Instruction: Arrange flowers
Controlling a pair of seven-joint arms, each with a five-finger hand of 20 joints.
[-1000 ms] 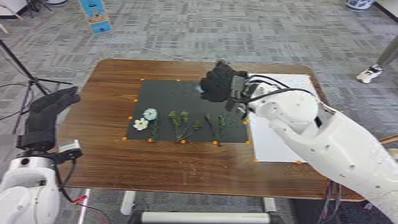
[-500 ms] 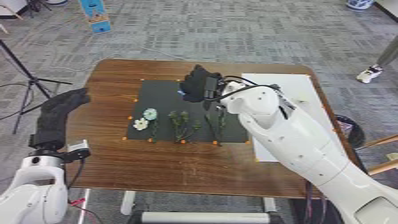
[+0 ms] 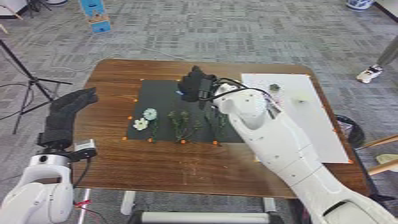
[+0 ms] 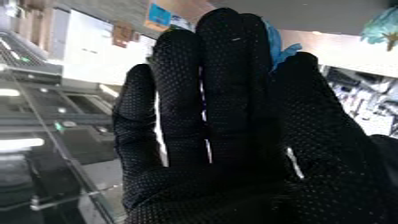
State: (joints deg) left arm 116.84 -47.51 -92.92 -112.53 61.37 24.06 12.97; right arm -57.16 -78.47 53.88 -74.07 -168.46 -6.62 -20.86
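In the head view, my right hand [image 3: 196,85] is over the far part of the black mat [image 3: 155,92], with a bit of blue material [image 3: 180,92] at its left side. Blue material shows at the fingertips of my right hand [image 4: 213,120] in the right wrist view. On the mat lie a pale blue flower [image 3: 150,114], a white flower [image 3: 140,124] and green sprigs [image 3: 179,120]. My left hand [image 3: 67,112] is held open by the table's left edge. A pale blue flower [image 4: 384,27] also appears in the wrist view.
The white sheet [image 3: 311,130] lies right of the mat, with a small dark flower [image 3: 274,87] and a pale one [image 3: 300,99] on it. Orange markers [image 3: 216,143] line the mat. My right forearm crosses the sheet and the wooden table [image 3: 187,167].
My right hand has moved left over the mat, with the blue material moving along. More of the white sheet is uncovered. My left hand has shifted slightly to the right.
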